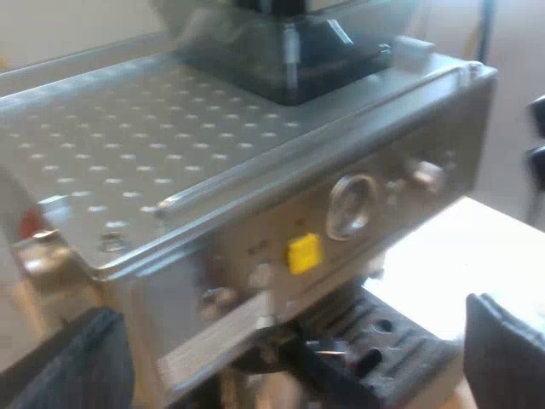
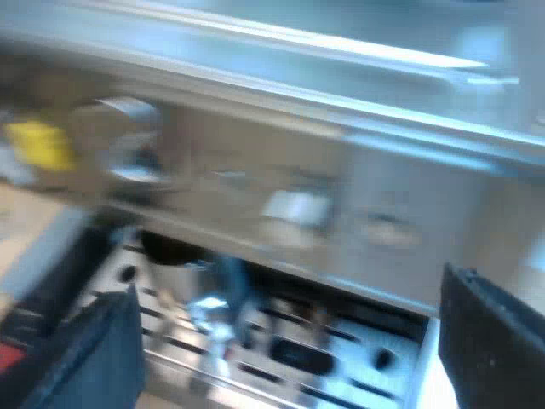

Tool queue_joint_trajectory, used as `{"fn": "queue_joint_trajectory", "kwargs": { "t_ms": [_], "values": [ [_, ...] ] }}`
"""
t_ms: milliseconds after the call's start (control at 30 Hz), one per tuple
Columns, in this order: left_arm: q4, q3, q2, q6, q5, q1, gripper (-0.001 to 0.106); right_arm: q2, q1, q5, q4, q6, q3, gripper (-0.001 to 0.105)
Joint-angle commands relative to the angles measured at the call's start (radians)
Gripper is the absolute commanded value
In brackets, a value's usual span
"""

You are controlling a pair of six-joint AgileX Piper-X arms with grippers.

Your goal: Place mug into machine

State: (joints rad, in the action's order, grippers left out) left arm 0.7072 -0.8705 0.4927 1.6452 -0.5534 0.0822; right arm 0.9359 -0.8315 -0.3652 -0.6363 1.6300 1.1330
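The espresso machine stands close under my left gripper, whose two black fingers are spread wide apart with nothing between them. Its perforated steel top carries the dark bean hopper. The front panel has a round gauge and a yellow sticker. My right gripper faces the machine's front, open and holding nothing, over the slotted drip tray. A dark round part hangs under the panel above the tray.
A pale tabletop runs beside the machine. The black drip tray grate juts out under the front panel. A red bit shows beside my right gripper's finger; I cannot tell what it belongs to.
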Motion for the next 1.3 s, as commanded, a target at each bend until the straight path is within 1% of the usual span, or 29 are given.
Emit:
{"fn": "queue_joint_trajectory", "kwargs": {
  "t_ms": [33, 67, 133, 167, 200, 233, 300, 367, 400, 500, 600, 667, 800, 833, 900, 933, 1067, 1233, 1300],
  "values": [
    [-0.003, -0.009, -0.006, 0.011, -0.003, -0.045, 0.08, -0.053, 0.143, 0.068, -0.053, 0.002, 0.005, 0.073],
    [-0.002, -0.009, -0.006, 0.011, -0.003, -0.052, 0.08, -0.072, 0.215, 0.104, -0.076, 0.004, 0.005, 0.073],
    [-0.002, -0.009, -0.006, 0.002, -0.003, -0.063, 0.08, -0.089, 0.276, 0.134, -0.094, 0.005, 0.005, 0.073],
    [-0.002, -0.009, -0.006, -0.009, -0.003, -0.069, 0.08, -0.106, 0.39, 0.186, -0.128, 0.005, 0.005, 0.073],
    [-0.002, -0.009, -0.006, -0.012, -0.003, -0.069, 0.08, -0.118, 0.465, 0.223, -0.148, 0.013, 0.005, 0.072],
    [-0.002, -0.009, -0.006, -0.012, -0.003, -0.069, 0.08, -0.125, 0.5, 0.245, -0.157, 0.02, 0.005, 0.072],
    [-0.002, -0.009, -0.006, -0.012, -0.003, -0.069, 0.08, -0.143, 0.616, 0.304, -0.187, 0.058, 0.005, 0.072],
    [-0.002, -0.009, -0.006, -0.013, -0.003, -0.069, 0.08, -0.155, 0.679, 0.336, -0.2, 0.082, 0.005, 0.072],
    [-0.007, -0.009, -0.006, -0.024, -0.003, -0.069, 0.08, -0.165, 0.731, 0.355, -0.216, 0.104, 0.005, 0.072],
    [-0.013, -0.007, -0.006, -0.062, -0.003, -0.069, 0.08, -0.196, 0.811, 0.392, -0.246, 0.142, 0.005, 0.072],
    [-0.014, -0.007, -0.006, -0.06, -0.003, -0.069, 0.08, -0.233, 0.839, 0.408, -0.274, 0.178, 0.003, 0.072],
    [-0.005, -0.007, -0.006, -0.054, -0.003, -0.069, 0.08, -0.265, 0.841, 0.404, -0.273, 0.185, -0.012, 0.072],
    [0.061, -0.007, -0.006, -0.054, -0.003, -0.069, 0.08, -0.33, 0.841, 0.387, -0.273, 0.185, -0.065, 0.072],
    [0.075, -0.007, -0.01, -0.054, -0.001, -0.069, 0.08, -0.376, 0.841, 0.384, -0.273, 0.185, -0.102, 0.072],
    [0.092, -0.007, -0.019, -0.057, 0.009, -0.069, 0.08, -0.412, 0.841, 0.385, -0.273, 0.185, -0.13, 0.072],
    [0.098, -0.007, -0.039, -0.056, 0.023, -0.069, 0.08, -0.475, 0.841, 0.382, -0.273, 0.185, -0.17, 0.072],
    [0.097, -0.007, -0.113, -0.056, 0.029, -0.069, 0.08, -0.626, 0.841, 0.365, -0.273, 0.185, -0.244, 0.072],
    [0.133, -0.007, -0.202, -0.056, 0.031, -0.069, 0.08, -0.766, 0.841, 0.365, -0.273, 0.185, -0.294, 0.072],
    [0.171, -0.007, -0.233, -0.088, 0.042, -0.069, 0.08, -0.813, 0.841, 0.365, -0.273, 0.185, -0.31, 0.072]
  ]
}}
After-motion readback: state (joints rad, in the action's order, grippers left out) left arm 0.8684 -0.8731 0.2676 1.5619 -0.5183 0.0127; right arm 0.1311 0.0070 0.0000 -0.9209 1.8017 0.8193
